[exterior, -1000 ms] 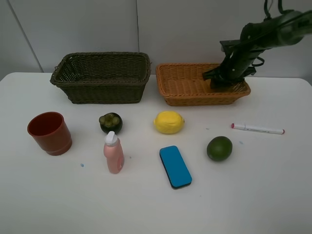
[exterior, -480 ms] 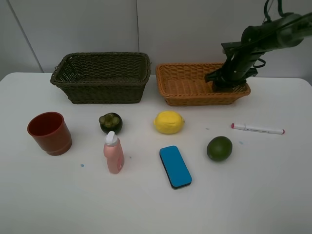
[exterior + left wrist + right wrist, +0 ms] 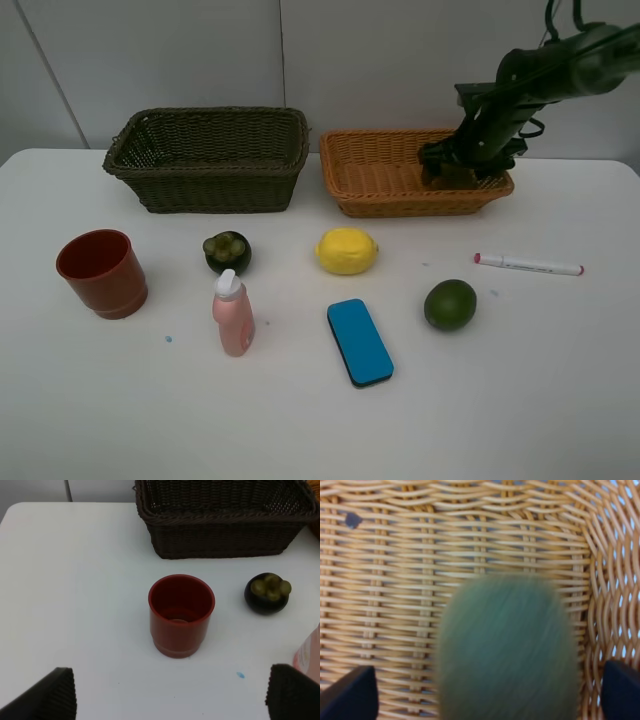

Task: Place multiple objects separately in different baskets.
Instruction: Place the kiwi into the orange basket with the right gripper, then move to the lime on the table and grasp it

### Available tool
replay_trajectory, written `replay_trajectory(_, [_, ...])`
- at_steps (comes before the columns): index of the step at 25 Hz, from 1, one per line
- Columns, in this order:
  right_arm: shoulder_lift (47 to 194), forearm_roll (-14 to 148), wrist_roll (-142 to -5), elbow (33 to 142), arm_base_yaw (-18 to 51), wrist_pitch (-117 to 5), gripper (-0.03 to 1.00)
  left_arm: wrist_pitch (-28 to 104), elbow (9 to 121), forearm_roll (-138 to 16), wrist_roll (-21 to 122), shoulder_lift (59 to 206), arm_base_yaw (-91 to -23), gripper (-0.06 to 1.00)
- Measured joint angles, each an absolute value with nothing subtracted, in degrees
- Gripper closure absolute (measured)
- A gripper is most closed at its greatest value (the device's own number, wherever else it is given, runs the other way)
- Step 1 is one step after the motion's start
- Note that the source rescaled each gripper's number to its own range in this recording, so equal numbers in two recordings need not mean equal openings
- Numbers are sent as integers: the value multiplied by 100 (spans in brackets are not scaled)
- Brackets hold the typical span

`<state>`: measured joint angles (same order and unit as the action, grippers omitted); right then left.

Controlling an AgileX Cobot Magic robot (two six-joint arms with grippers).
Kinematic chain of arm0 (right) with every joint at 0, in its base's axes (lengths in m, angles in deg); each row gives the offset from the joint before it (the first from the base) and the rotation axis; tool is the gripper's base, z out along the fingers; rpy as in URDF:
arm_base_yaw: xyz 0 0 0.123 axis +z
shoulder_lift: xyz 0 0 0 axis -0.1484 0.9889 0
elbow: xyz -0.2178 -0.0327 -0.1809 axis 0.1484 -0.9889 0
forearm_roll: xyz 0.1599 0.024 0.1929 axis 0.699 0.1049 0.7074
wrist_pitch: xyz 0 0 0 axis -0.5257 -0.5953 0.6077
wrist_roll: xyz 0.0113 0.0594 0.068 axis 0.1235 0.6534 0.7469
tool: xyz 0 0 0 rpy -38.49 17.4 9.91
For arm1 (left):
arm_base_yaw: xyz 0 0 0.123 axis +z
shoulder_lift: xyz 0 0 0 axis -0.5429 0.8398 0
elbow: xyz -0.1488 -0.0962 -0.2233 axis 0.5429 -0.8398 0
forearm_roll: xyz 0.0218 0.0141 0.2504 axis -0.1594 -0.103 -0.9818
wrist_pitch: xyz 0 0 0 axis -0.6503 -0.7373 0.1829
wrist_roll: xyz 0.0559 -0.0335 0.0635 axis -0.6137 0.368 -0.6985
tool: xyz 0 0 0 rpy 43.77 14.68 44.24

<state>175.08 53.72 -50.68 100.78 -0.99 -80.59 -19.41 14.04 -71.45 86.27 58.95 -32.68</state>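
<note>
Right gripper (image 3: 485, 692) inside shallow orange-tan wicker basket (image 3: 400, 205), upper right of overhead frame; fingers (image 3: 347, 695) spread wide, released. Blurred brownish-green oval kiwi (image 3: 507, 650) between them, touching neither, over basket weave. Left gripper (image 3: 172, 695): fingers apart, gripping nothing, above white table (image 3: 120, 420) near red plastic cup (image 3: 181, 615). Deep dark olive wicker basket (image 3: 210, 185) upper left. Mid-frame on table: dark mangosteen (image 3: 227, 250), pink bottle (image 3: 233, 318), yellow lemon (image 3: 346, 250), blue eraser (image 3: 360, 342), green lime (image 3: 450, 304), white marker (image 3: 528, 265).
</note>
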Motion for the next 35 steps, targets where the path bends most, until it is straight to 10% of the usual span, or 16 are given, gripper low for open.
replay_trajectory(27, [15514, 5884, -3573, 9853, 98, -11552, -3, -1941, 1404, -7145, 8627, 5895, -3268, -3])
replay_trajectory(35, [15357, 5929, -2845, 8301, 420, -10685, -3, -1941, 1404, -7150, 8627, 5895, -3268, -3])
